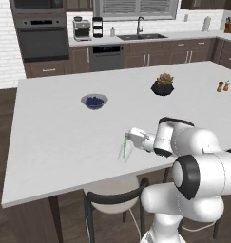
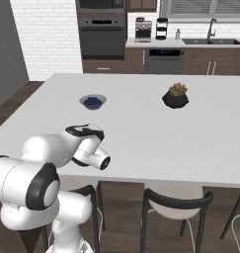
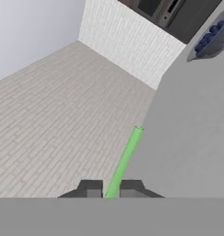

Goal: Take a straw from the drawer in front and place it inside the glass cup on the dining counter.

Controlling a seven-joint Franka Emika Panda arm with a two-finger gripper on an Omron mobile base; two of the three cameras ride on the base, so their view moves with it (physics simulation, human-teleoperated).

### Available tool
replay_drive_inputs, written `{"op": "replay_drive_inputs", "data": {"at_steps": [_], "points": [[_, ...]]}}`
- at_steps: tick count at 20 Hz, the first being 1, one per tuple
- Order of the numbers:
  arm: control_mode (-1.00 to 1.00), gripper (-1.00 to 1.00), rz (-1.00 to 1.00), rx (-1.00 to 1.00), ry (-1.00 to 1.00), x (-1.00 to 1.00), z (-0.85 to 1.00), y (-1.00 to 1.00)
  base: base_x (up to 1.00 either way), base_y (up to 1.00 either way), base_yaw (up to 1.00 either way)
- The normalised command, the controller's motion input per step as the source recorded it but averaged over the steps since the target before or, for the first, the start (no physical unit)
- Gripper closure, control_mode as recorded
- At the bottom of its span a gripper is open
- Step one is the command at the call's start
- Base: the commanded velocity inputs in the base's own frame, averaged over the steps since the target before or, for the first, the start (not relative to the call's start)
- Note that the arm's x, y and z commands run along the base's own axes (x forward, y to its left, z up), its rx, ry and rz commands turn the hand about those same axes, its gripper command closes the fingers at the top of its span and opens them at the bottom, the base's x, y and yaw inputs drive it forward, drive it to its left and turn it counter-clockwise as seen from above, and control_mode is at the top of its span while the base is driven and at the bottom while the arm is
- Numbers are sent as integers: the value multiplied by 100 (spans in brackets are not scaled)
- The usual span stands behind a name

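Gripper (image 3: 111, 189) clamped tight on the straw (image 3: 125, 159), jaws pinching its upper end as the green stem runs away from the tips. In the left base view the straw (image 1: 124, 145) sits at the glass cup (image 1: 126, 151) near the worktop (image 1: 55, 137) edge, apparently entering it. We're at the placing step; next comes a gentle lowering, then letting go.

The white dining counter (image 1: 55, 142) carries a grey bowl (image 1: 94, 101) of blueberries, a potted succulent (image 1: 163, 84), two shakers (image 1: 223, 86) and a glass cup (image 1: 125, 151).
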Motion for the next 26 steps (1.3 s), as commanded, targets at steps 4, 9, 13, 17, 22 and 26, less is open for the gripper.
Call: {"op": "replay_drive_inputs", "data": {"at_steps": [4,9,13,17,22,26], "points": [[-100,100,0,-3,-3,-3,-20,-5,0,0,0],[-100,-100,0,0,0,0,-19,0,0,0,0],[-100,-100,0,0,0,0,-9,0,0,0,0],[-100,-100,0,0,-2,0,0,0,0,0,0],[-100,-100,0,0,-5,-3,1,0,0,0,0],[-100,-100,-1,0,-7,-28,23,0,0,0,0]]}}
